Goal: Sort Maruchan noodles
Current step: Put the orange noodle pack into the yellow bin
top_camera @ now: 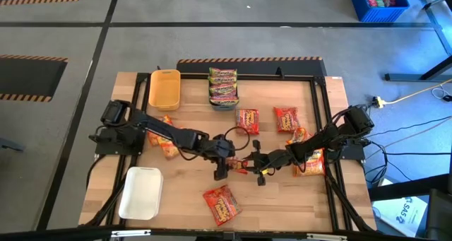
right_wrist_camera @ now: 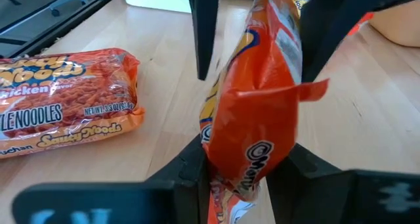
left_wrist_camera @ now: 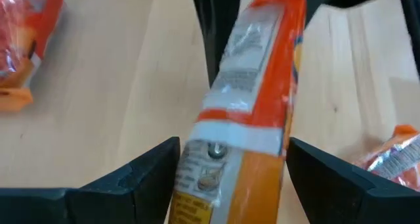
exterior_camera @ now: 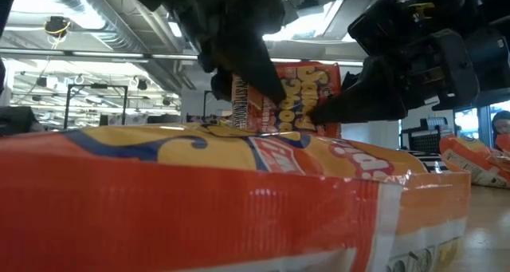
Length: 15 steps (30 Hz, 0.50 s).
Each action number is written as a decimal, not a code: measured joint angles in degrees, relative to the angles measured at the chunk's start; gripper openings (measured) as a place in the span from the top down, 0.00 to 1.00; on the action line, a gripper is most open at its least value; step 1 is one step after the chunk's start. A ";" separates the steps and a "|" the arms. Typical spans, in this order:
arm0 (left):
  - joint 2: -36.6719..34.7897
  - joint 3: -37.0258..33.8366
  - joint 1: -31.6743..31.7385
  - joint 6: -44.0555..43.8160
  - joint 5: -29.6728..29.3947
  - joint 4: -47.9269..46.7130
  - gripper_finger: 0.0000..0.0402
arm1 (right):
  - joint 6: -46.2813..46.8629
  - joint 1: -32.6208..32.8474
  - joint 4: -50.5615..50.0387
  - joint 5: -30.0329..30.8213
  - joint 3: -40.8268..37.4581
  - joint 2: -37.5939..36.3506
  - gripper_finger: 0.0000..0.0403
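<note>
Gripping an orange noodle packet (right_wrist_camera: 252,112) upright at table centre, my right gripper (right_wrist_camera: 233,175) is clenched on its lower end, while my left gripper (left_wrist_camera: 230,168) stands spread wide with fingers (left_wrist_camera: 147,168) either side, not touching. I see a loose packet (top_camera: 222,204) near the front edge and more (top_camera: 247,119) behind; bare wood lies between the white tray (top_camera: 141,193) and centre.

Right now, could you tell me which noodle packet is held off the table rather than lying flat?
The orange packet standing on edge between both grippers at table centre: the right gripper clamps it; the rest lie flat.
</note>
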 joint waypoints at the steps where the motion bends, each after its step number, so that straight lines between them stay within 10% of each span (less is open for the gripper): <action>1: -0.01 0.00 -0.01 0.00 -0.11 -0.09 0.33 | -0.02 0.00 0.02 -0.02 0.00 0.00 0.77; 15: 0.83 0.02 -0.58 1.25 -1.64 -0.40 0.55 | 0.93 -0.02 0.12 -0.55 -0.02 0.00 0.77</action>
